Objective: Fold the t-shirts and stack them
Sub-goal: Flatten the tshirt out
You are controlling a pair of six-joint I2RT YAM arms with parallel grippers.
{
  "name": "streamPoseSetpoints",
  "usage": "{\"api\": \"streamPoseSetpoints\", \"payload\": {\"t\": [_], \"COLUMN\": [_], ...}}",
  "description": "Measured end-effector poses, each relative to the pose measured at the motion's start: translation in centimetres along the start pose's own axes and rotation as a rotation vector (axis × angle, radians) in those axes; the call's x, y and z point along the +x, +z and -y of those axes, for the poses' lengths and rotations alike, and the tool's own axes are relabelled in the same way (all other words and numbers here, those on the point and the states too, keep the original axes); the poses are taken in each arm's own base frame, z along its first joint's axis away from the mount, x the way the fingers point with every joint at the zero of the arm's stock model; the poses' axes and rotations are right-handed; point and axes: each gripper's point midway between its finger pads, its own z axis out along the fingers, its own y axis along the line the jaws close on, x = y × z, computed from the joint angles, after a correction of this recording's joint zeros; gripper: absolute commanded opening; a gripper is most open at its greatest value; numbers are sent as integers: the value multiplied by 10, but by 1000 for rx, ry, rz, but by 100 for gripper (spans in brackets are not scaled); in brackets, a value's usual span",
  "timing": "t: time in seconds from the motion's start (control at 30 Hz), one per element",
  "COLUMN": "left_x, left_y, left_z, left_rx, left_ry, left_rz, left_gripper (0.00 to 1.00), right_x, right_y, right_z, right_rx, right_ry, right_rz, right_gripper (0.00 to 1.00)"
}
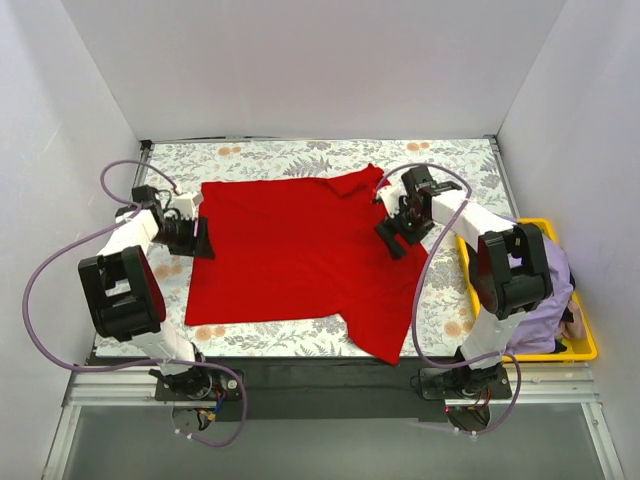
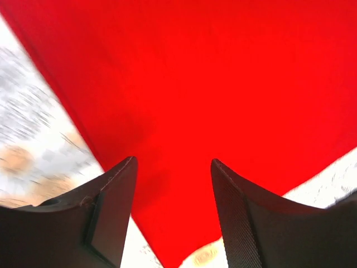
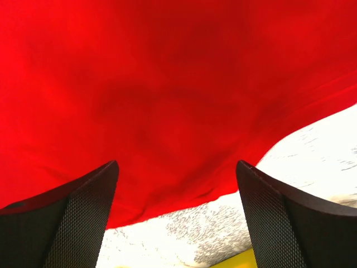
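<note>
The red t-shirt (image 1: 300, 255) lies spread flat across the middle of the floral table, one sleeve pointing toward the near right. My left gripper (image 1: 203, 238) hangs over the shirt's left edge. In the left wrist view it (image 2: 174, 162) stands open, with red cloth (image 2: 212, 84) below and nothing between the fingers. My right gripper (image 1: 392, 232) hovers over the shirt's right edge near the collar. In the right wrist view it (image 3: 177, 164) is wide open above the red cloth (image 3: 167, 84). A lilac t-shirt (image 1: 548, 300) lies bunched in the bin at the right.
The yellow bin (image 1: 587, 348) sits at the table's right edge behind the right arm, and a sliver of it (image 3: 240, 262) shows in the right wrist view. The floral tablecloth (image 1: 250, 160) shows around the shirt. White walls close in the back and both sides.
</note>
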Motion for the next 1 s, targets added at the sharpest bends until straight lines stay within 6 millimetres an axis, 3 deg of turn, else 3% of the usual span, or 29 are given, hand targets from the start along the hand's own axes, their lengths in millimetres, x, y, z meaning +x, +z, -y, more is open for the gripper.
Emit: {"api": "streamPoseSetpoints", "payload": {"t": [0.27, 0.37, 0.47, 0.67, 0.73, 0.8, 0.9, 1.0], "left_x": [77, 85, 92, 94, 74, 34, -28, -84], "left_y": [14, 13, 9, -7, -14, -24, -37, -45], "left_z": [6, 4, 1, 9, 11, 11, 14, 25], "left_rx": [8, -14, -38, -22, -9, 1, 24, 91], "left_ry": [-24, -5, 23, 67, 88, 120, 164, 196], "left_rz": [-195, -210, -228, -258, -221, -133, 33, 210], "left_gripper": [48, 40, 38, 43, 47, 50, 51, 52], "right_x": [64, 69, 78, 91, 81, 50, -18, -92], "right_y": [18, 19, 16, 2, -8, -22, -51, -75], "right_z": [-13, -16, -34, -70, -72, -64, -34, 16], "right_rx": [-10, 20, 12, -97, -129, -128, -77, 3], "right_ry": [0, -45, -90, -118, -106, -101, -96, -85], "right_rz": [-179, -185, -196, -238, -217, -139, 32, 211], "right_gripper": [88, 88, 88, 90, 90, 90, 87, 82]}}
